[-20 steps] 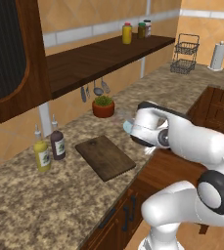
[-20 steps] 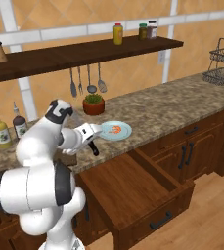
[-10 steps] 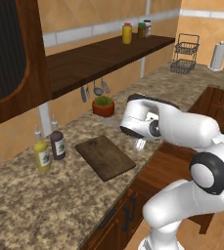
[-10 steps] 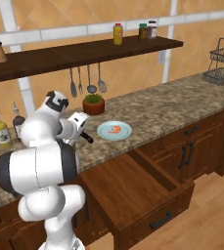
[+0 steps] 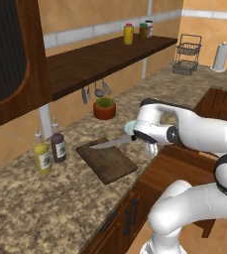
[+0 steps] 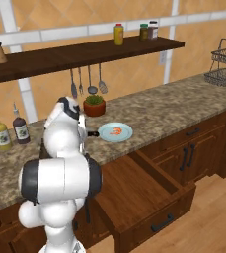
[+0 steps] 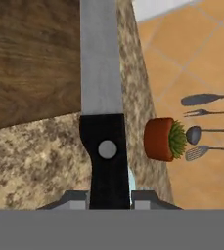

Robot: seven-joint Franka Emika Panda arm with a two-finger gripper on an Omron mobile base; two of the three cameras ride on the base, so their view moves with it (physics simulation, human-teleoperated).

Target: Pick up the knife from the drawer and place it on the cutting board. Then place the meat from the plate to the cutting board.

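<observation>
My gripper (image 5: 136, 137) is shut on the black handle of the knife (image 5: 111, 143). The silver blade points left and hangs low over the far edge of the dark wooden cutting board (image 5: 107, 162). In the hand view the knife (image 7: 102, 73) runs straight up from the gripper (image 7: 108, 197), with its blade over the corner of the cutting board (image 7: 30, 53). The light blue plate (image 6: 125, 134) lies to the right of the hand, and the orange-pink meat (image 6: 116, 131) rests on it. Below the counter the drawer (image 6: 134, 190) stands pulled out. My arm hides the board in the right base view.
A potted plant (image 5: 104, 107) stands by the wall behind the board, and ladles and spatulas (image 6: 89, 81) hang above it. Two bottles (image 5: 49, 151) stand left of the board. A wire basket (image 5: 186, 60) and a paper roll (image 5: 219, 57) sit far right.
The gripper has turned with the knife, still beside the plate, so the blade points left to the cutting board. The blade now reaches over the board's edge.
</observation>
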